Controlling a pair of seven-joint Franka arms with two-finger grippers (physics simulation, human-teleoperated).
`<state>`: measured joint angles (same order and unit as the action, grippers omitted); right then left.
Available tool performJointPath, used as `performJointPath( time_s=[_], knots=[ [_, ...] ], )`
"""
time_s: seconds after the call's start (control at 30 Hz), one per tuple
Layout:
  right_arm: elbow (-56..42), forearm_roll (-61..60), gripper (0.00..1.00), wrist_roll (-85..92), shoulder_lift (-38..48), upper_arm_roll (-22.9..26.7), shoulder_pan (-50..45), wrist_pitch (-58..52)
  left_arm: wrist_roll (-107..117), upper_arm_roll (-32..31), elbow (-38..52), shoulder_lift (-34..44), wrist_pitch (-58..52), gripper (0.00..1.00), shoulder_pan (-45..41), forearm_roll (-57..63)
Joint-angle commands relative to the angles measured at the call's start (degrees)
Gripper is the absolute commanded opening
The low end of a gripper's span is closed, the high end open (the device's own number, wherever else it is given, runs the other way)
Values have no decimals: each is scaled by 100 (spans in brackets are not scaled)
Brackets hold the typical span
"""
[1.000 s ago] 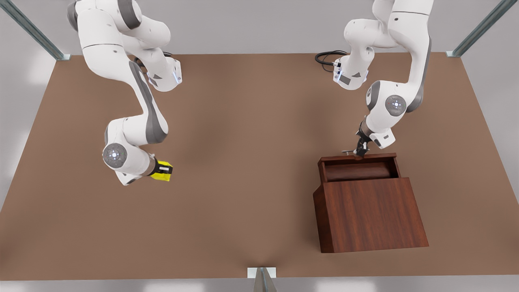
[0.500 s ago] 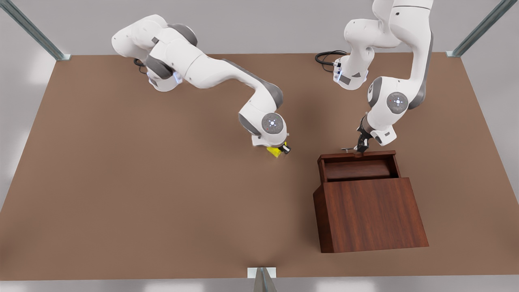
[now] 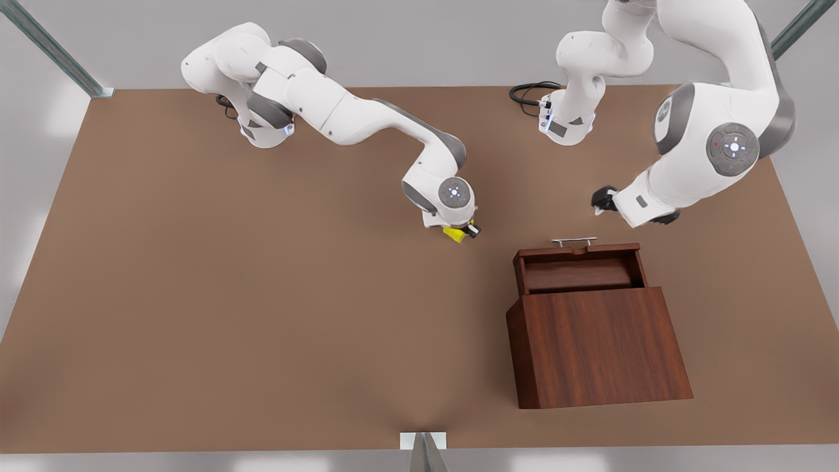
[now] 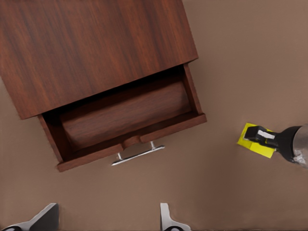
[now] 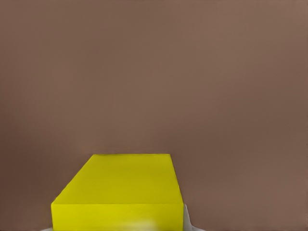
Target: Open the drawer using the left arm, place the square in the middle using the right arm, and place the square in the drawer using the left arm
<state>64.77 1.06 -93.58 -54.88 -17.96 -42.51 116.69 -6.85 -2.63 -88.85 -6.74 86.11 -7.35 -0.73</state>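
Observation:
The drawer (image 3: 577,274) stands pulled out of the cabinet (image 3: 600,344), with its silver handle (image 3: 574,241) free. My left gripper (image 3: 602,198) hangs open above and behind the handle; the left wrist view looks down on the drawer (image 4: 125,115) and handle (image 4: 137,155) past its spread fingertips (image 4: 166,219). My right gripper (image 3: 464,232) is shut on the yellow square (image 3: 453,234), low over the middle of the table (image 3: 367,262), just left of the drawer. The left wrist view also shows the square (image 4: 254,144) in that gripper. In the right wrist view the square (image 5: 120,192) sits close over brown tabletop.
The cabinet (image 4: 91,43) takes up the table's near right in the front view. A black cable (image 3: 527,94) coils by the left arm's base at the back. Brown tabletop stretches wide on the front view's left.
My right arm carried the square from the front view's left to the middle and lowered it. My left gripper let go of the handle, opened and rose away from the drawer.

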Motion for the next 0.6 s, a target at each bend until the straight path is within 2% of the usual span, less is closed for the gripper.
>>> performJointPath(
  time_s=[0.0, 0.13, 0.17, 0.2, 0.23, 0.43, 0.5, 0.57],
  knots=[
    [1, -1, 65, -2, 3, 3, -3, -6, 43, 0, -9, -21, 11, 100, -171, 100],
    [343, 61, 65, -222, 3, 11, -12, 319, 227, 0, -45, -188, 126, 100, -179, 267],
    [370, 61, 69, -222, 3, 20, -12, 380, 263, 0, -45, -188, 126, 100, -179, 267],
    [396, 61, 95, -213, 3, 20, -12, 407, 263, 0, -36, -197, 143, 100, -179, 275],
    [387, 61, 98, -222, 12, 11, -12, 407, 263, 0, -27, -197, 143, 100, -179, 284],
    [361, 61, 100, -195, 100, 20, 41, 319, 351, 0, -27, -179, 143, 100, -197, 293],
    [361, 52, 100, 155, 600, 38, 269, -129, 351, 0, -27, -179, 143, 100, -197, 284],
    [475, 17, 100, 1639, 1435, 11, 981, -1201, 359, 0, -27, -170, 143, 100, -206, 284]
  ],
)
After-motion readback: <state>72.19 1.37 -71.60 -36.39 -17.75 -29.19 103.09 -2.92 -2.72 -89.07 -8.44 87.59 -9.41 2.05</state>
